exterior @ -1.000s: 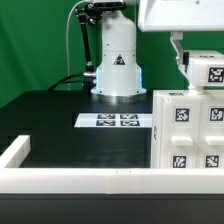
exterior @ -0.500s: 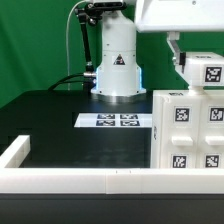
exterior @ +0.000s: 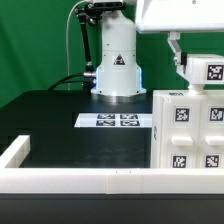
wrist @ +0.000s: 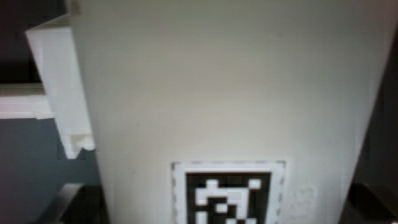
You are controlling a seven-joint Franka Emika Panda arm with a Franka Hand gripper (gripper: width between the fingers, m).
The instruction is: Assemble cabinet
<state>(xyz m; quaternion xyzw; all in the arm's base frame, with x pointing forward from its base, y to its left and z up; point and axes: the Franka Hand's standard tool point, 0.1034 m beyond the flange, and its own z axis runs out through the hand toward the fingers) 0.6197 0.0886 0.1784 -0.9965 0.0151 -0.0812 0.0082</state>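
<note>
The cabinet body (exterior: pixel 188 128), a white box with several black-and-white tags on its front, stands at the exterior view's right, by the front rim. My gripper (exterior: pixel 180 52) hangs at the top right, shut on a smaller white tagged cabinet panel (exterior: pixel 204 72), and holds it just above the body's top. I cannot tell whether the panel touches the body. In the wrist view the panel (wrist: pixel 214 90) fills most of the picture, with its tag (wrist: pixel 231 192) between my dark fingers (wrist: pixel 68 202). A white ledge (wrist: pixel 59 85) sticks out on one side.
The marker board (exterior: pixel 115 121) lies flat on the black table in front of the robot base (exterior: pixel 116 65). A low white rim (exterior: pixel 70 178) frames the table's front and its left side in the exterior view. A green backdrop stands behind.
The held panel has shifted very slightly toward the exterior view's left. Nothing else has moved.
</note>
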